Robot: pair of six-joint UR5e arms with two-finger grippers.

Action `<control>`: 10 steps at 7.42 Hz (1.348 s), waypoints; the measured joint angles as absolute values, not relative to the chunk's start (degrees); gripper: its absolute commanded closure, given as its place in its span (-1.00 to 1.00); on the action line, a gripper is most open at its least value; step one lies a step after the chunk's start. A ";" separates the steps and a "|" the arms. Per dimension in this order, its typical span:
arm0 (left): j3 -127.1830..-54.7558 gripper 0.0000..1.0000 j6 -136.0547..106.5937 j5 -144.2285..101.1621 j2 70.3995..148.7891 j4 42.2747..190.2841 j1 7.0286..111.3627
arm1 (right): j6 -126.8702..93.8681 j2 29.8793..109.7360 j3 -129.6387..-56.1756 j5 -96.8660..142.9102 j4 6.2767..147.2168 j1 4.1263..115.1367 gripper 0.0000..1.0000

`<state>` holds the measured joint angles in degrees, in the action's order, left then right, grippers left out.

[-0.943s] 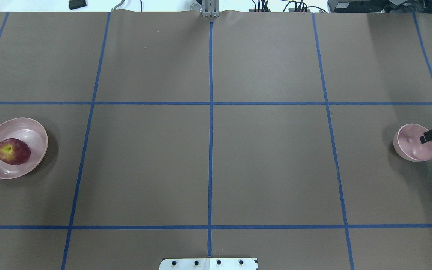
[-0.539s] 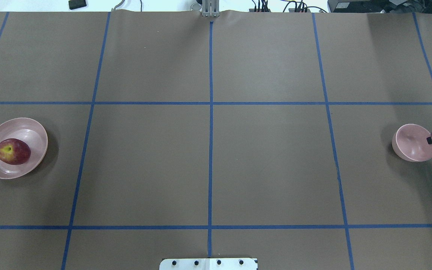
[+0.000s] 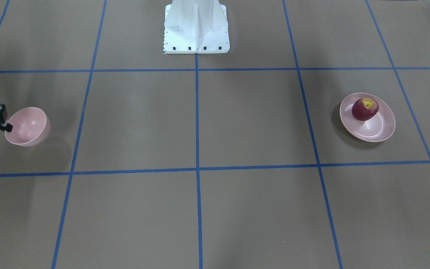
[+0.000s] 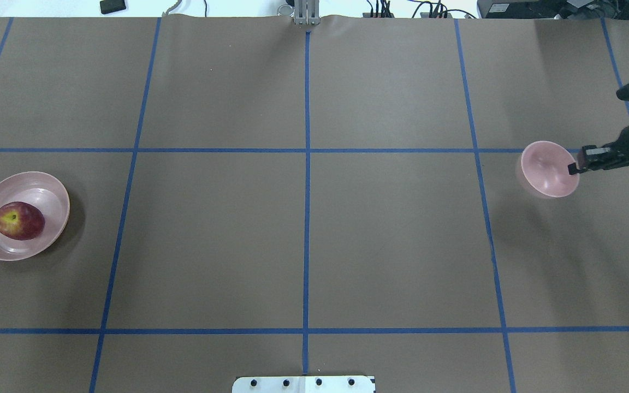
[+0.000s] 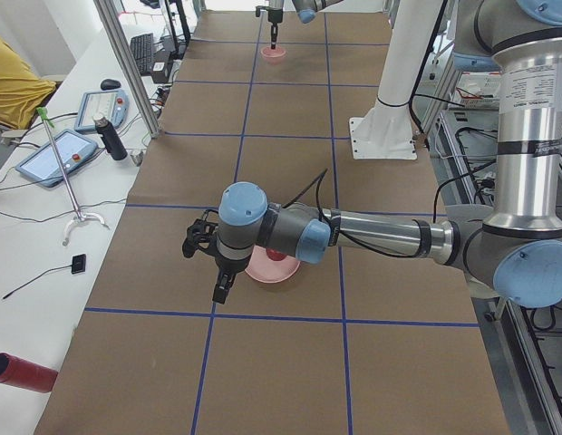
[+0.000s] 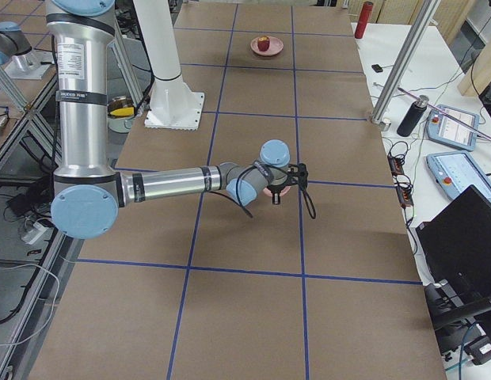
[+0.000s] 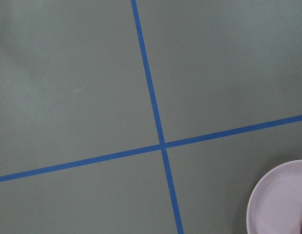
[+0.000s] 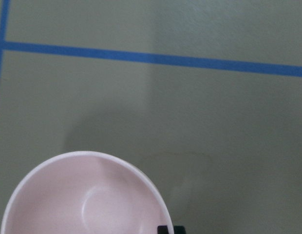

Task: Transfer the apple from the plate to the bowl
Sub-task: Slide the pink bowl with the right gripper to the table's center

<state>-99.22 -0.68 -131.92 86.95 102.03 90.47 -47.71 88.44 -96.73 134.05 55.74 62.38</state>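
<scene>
The dark red apple (image 4: 18,220) (image 3: 365,108) lies on the wide pink plate (image 4: 47,191) (image 3: 381,129) at the table's left end. My right gripper (image 4: 573,167) (image 3: 8,127) is shut on the rim of the small pink bowl (image 4: 546,169) (image 3: 26,125) and holds it above the table at the right end; its shadow lies apart from it. The bowl is empty in the right wrist view (image 8: 83,200). My left gripper (image 5: 220,292) shows only in the exterior left view, hanging beside the plate (image 5: 263,272); I cannot tell whether it is open.
Blue tape lines (image 4: 307,164) divide the brown table into squares. The robot's white base (image 3: 196,30) stands at the middle of the near edge. Tablets (image 5: 59,154) and a metal post (image 5: 127,63) stand along the operators' side.
The right gripper has carried the bowl up off the table, leftward and toward the far side in the overhead view. The apple and plate have not moved.
</scene>
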 measured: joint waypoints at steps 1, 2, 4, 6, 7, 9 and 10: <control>-99.23 -0.98 -0.69 -131.92 86.94 102.07 90.47 | -53.59 84.35 -96.99 132.50 56.67 59.59 1.00; -99.23 -0.98 -0.70 -131.92 86.93 102.06 90.46 | -59.18 80.73 -97.30 129.54 57.79 55.93 1.00; -99.23 -0.98 -0.70 -131.92 86.92 101.99 90.44 | -66.28 72.49 -99.41 122.48 66.95 48.32 1.00; -99.23 -0.98 -0.76 -131.92 86.92 101.94 90.42 | -72.92 63.33 -100.83 113.62 78.39 39.12 1.00; -99.23 -0.98 -0.78 -131.92 86.94 101.90 90.35 | -75.91 60.04 -100.79 110.01 81.61 35.15 1.00; -99.23 -0.98 -0.79 -131.92 86.95 101.87 90.29 | -80.08 55.62 -99.41 104.04 84.30 29.01 1.00; -99.23 -0.98 -0.79 -131.92 86.94 101.87 90.27 | -81.17 54.19 -98.30 102.79 84.50 27.58 1.00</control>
<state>-99.23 -0.79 -131.92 86.94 101.87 90.27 -81.17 54.19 -98.30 102.79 84.50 27.58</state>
